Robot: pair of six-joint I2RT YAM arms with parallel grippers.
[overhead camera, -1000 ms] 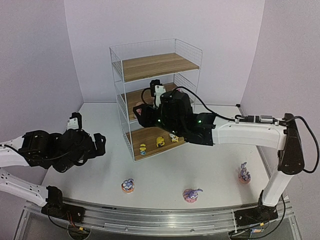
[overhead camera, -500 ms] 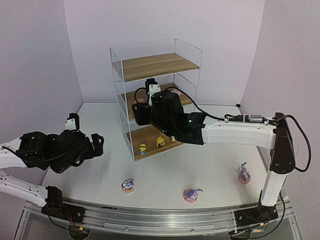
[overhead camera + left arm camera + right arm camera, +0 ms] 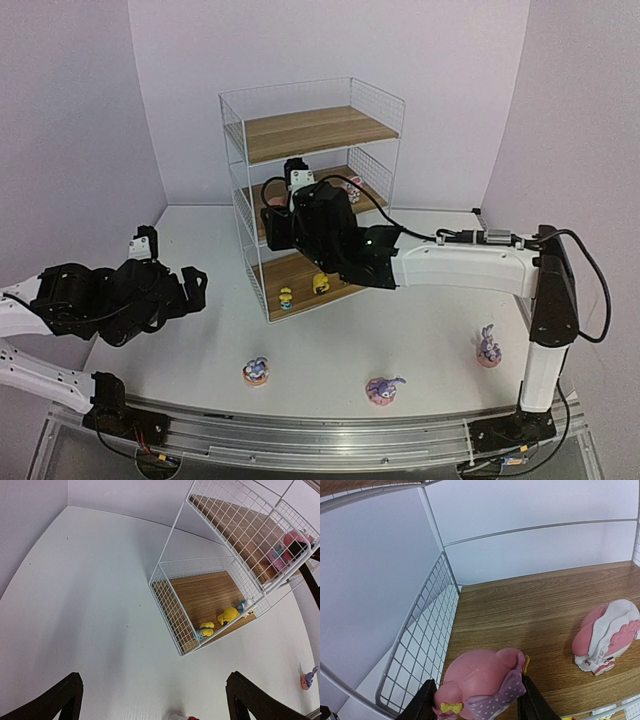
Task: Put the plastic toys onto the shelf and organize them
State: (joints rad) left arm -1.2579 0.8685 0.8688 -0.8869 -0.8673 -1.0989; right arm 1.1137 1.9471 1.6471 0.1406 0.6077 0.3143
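My right gripper (image 3: 479, 700) is shut on a pink toy with a purple dotted bow (image 3: 482, 680). It holds the toy over the front left corner of the middle board of the shelf (image 3: 310, 135). Whether the toy touches the board I cannot tell. A pink-white toy (image 3: 607, 635) stands further right on that board. Small yellow toys (image 3: 286, 297) (image 3: 321, 284) sit on the bottom board. Three purple bunnies (image 3: 256, 371) (image 3: 383, 388) (image 3: 488, 347) stand on the table. My left gripper (image 3: 195, 288) hangs open and empty, left of the shelf.
The right arm (image 3: 460, 265) stretches across the front of the shelf from the right. The wire side wall (image 3: 420, 645) runs close beside the held toy. The purple walls meet the table (image 3: 200, 240) behind and on both sides.
The right arm has moved slightly left in the middle level with the pink toy in its grip. The left arm has hardly moved.
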